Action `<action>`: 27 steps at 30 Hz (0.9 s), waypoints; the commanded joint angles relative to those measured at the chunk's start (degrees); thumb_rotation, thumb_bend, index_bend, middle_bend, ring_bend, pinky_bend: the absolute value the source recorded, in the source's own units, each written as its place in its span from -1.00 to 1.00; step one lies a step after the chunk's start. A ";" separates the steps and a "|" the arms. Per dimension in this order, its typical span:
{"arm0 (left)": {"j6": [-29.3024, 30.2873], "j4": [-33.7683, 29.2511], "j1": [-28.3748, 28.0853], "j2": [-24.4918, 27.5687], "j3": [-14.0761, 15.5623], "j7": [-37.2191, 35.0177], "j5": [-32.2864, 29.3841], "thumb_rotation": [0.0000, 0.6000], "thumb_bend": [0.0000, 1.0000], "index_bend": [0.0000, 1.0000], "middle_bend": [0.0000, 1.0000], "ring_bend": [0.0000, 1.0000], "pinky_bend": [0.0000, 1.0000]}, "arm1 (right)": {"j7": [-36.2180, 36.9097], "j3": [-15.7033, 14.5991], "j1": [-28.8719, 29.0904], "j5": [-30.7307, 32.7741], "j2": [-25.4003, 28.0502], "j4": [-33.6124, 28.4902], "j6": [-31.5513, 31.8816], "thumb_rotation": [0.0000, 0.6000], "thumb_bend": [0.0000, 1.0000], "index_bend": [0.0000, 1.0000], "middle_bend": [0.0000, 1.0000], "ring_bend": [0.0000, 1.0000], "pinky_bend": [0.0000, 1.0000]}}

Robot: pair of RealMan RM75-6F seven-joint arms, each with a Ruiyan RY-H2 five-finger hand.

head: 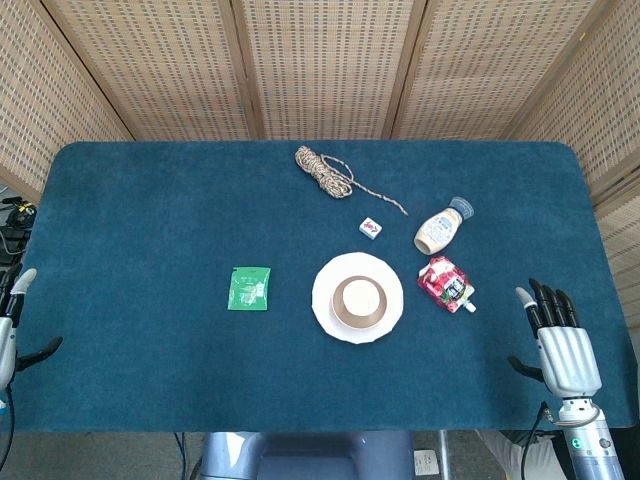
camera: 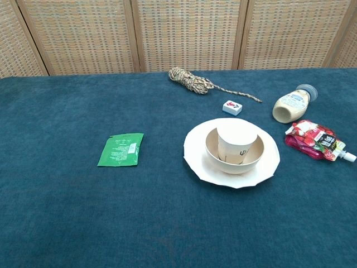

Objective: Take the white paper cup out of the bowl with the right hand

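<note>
My right hand (head: 560, 335) hangs open and empty, well right of the bowl (camera: 254, 158). The white paper cup (camera: 236, 143) stands upright inside it. Squeezing hard could crush the cup; a sideways pull could drag the bowl across its plate (camera: 195, 149).

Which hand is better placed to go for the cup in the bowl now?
Right. The right hand rests open at the table's right edge, nearer the white paper cup in the bowl; the left hand sits at the far left edge.
</note>
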 commanded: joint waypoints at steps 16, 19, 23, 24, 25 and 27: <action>0.17 -0.48 0.22 0.83 -0.31 -1.67 -0.29 1.00 -1.00 -1.00 -1.00 -1.00 -1.00 | -3.24 1.55 6.45 -0.80 1.54 -10.49 -8.92 1.00 -0.56 -0.67 -1.00 -1.00 -0.99; -0.43 -0.56 0.12 1.20 -0.32 -2.75 -0.57 1.00 -1.00 -1.00 -1.00 -1.00 -1.00 | -8.71 4.55 12.86 5.08 0.27 -15.39 -18.48 1.00 -0.53 -0.58 -1.00 -1.00 -0.97; -0.85 -0.55 0.02 1.45 -0.20 -3.45 -0.55 1.00 -1.00 -1.00 -1.00 -1.00 -1.00 | -15.78 6.63 16.40 11.79 -1.73 -17.67 -21.90 1.00 -0.46 -0.56 -1.00 -1.00 -0.95; -0.89 -0.56 0.02 1.51 -0.19 -3.63 -0.53 1.00 -1.00 -1.00 -1.00 -1.00 -1.00 | -17.65 7.05 17.29 13.33 -2.45 -17.98 -22.38 1.00 -0.44 -0.56 -1.00 -1.00 -0.95; -0.97 -0.56 0.00 1.59 -0.21 -3.95 -0.57 1.00 -1.00 -1.00 -1.00 -1.00 -1.00 | -19.84 7.63 18.68 14.93 -3.63 -18.20 -23.22 1.00 -0.42 -0.56 -1.00 -1.00 -0.95; -1.18 -0.49 -0.04 1.71 -0.23 -4.34 -0.69 1.00 -1.00 -1.00 -1.00 -1.00 -1.00 | -23.16 8.46 20.32 18.33 -5.40 -18.56 -23.39 1.00 -0.42 -0.56 -1.00 -1.00 -0.94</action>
